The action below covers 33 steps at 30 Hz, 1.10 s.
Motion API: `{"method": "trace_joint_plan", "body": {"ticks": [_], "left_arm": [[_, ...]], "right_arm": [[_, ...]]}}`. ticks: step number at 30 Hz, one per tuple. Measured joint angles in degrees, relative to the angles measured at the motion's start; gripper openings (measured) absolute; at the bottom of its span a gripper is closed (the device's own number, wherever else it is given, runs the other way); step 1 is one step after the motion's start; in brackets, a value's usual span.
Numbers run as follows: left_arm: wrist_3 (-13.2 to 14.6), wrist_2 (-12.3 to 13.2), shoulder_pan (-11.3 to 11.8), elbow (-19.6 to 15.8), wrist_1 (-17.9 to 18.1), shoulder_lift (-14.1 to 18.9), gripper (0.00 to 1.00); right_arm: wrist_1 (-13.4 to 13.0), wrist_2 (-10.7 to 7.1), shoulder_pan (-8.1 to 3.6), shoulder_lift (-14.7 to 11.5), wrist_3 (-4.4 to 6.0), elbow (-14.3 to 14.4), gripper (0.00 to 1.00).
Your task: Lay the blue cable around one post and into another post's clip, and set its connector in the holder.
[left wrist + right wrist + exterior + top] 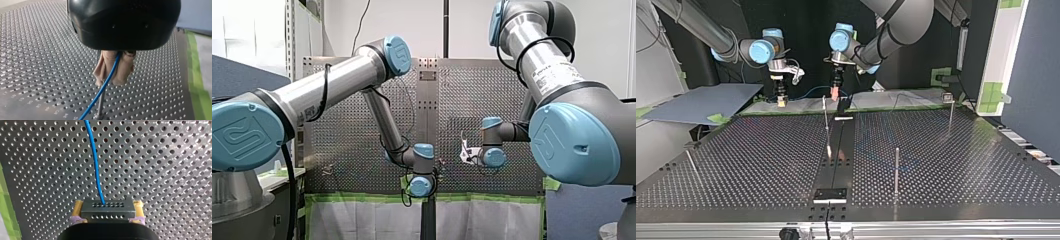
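Front view isn't much help here. Both wrists hang in front of the perforated table (362,150), neither claw's tips show, and I can't pick out the cable at all.

The wrist views fix that. My left gripper (113,81) has its beige pads pinched tight on the blue cable (100,93). The cable comes out between the pads and drops past a thin post (100,108), whose foot is cut off. The black housing hides everything behind the pads.

My right gripper (107,207) clamps the connector (107,216), a dark block with rows of small holes, between yellow pads (78,210). The cable leaves the block's middle and runs out over the table, and its far end is out of frame.

Only the top view has both claws at once. They hang side by side near the middle of the table's edge on the arms' side, with the cable just a faint blue sag between them.

Out toward the opposite edge the table is mostly open. The nearest post (825,122) stands just in from the claws, and a second post (896,170) is further out. The holder, a small box on a post (950,120), stands toward a corner on the arms' side. A flat dark plate sits at the middle of the opposite edge, well apart from the connector.
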Motion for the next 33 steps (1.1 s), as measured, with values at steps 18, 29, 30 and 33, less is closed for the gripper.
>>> {"method": "trace_joint_plan", "body": {"ticks": [18,29,30,33], "left_arm": [[2.86,-1.58,1.26,2.54,-1.33,-0.04,0.09],[7.67,-3.55,1.30,3.71,-3.02,-0.05,0.06],[8.12,-3.63,1.31,3.77,-3.04,-0.05,0.06],[9.13,-3.97,1.36,4.03,-3.07,-0.06,0.06]], "right_arm": [[-0.45,-1.73,-2.25,3.76,-1.08,-0.49,0.00],[-1.23,-3.18,-3.81,4.36,-0.84,-2.06,0.00],[-1.04,-3.27,-3.96,4.41,-0.84,-2.36,0.00],[-0.30,-3.36,-4.28,4.46,-1.01,-3.15,0.00]]}}
